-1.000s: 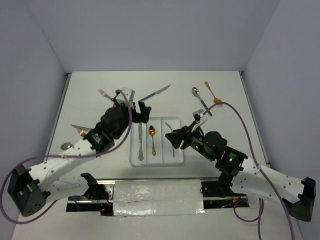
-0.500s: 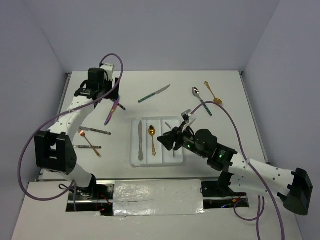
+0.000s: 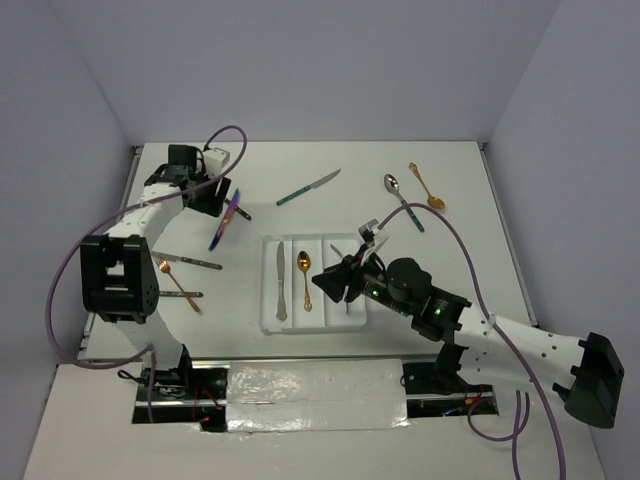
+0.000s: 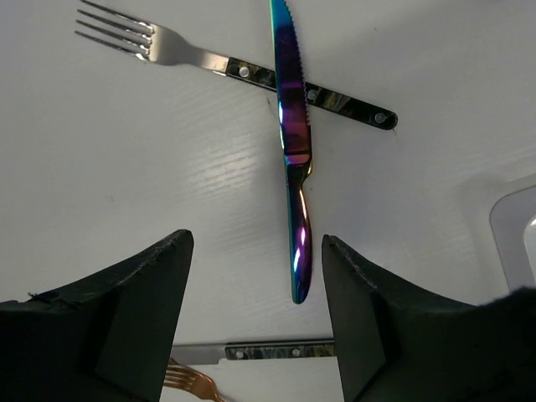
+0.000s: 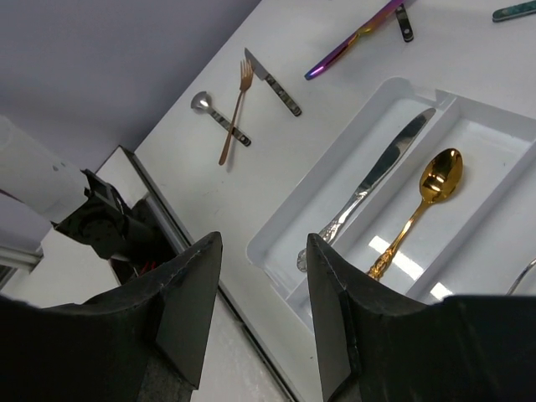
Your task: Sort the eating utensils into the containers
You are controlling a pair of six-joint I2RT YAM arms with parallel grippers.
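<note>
Only the left wrist view shows the left claw apart over the bench, and the iridescent knife crossing a black-handled fork. The right wrist view shows the right claw apart and empty. The tray at its three o'clock holds a silver knife and a gold spoon.

Eleven utensils are counted. Four are knives: purple knife, teal-handled knife, dark-handled knife, silver knife. Four are spoons: teal-handled spoon, gold table spoon, dark-handled spoon, gold tray spoon. Two forks are seen: dark-handled fork, copper fork. One half-hidden piece cannot be classed. One white tray of three compartments is counted.
</note>
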